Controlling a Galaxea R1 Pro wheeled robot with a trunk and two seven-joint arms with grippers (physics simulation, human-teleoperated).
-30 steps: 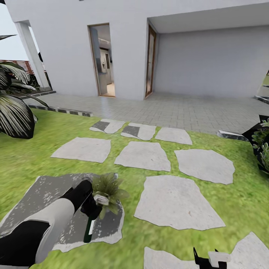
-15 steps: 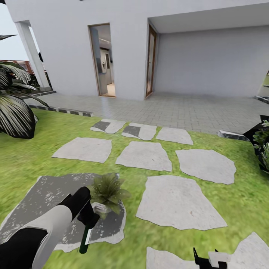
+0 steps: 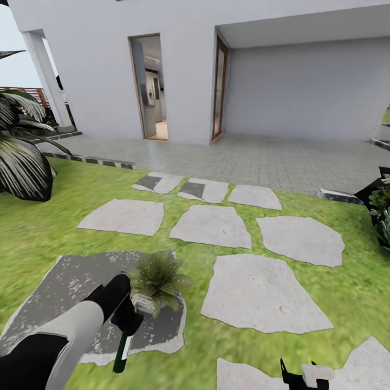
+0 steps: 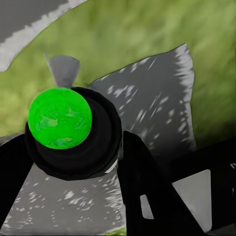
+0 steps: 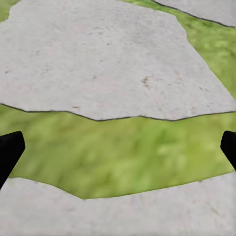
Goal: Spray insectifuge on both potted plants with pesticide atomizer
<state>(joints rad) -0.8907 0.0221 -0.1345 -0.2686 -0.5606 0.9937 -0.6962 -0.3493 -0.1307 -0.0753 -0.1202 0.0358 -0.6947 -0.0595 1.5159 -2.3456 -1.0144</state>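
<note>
Left gripper [image 3: 128, 320] jaws pinched the pesticide atomizer [image 3: 122, 351], hanging over a grey stepping stone [image 3: 65, 287] beside 1 potted plant [image 3: 158, 279]. Right gripper [image 5: 118, 147] jaws spread, over lawn [image 5: 123, 152].

Left gripper [image 3: 128, 319] fingers lost behind the pesticide atomizer [image 3: 122, 351], so the grip contact is unreadable in the head view. Left wrist view: atomizer body [image 4: 73, 132] seen end-on, label not legible. Potted plant [image 3: 158, 279] pot mostly buried under its leaves. Right gripper [image 3: 309, 375] cut by the bottom edge. Second plant [image 3: 382, 211] and striped bush [image 3: 21, 162] cropped at the side edges.
</note>
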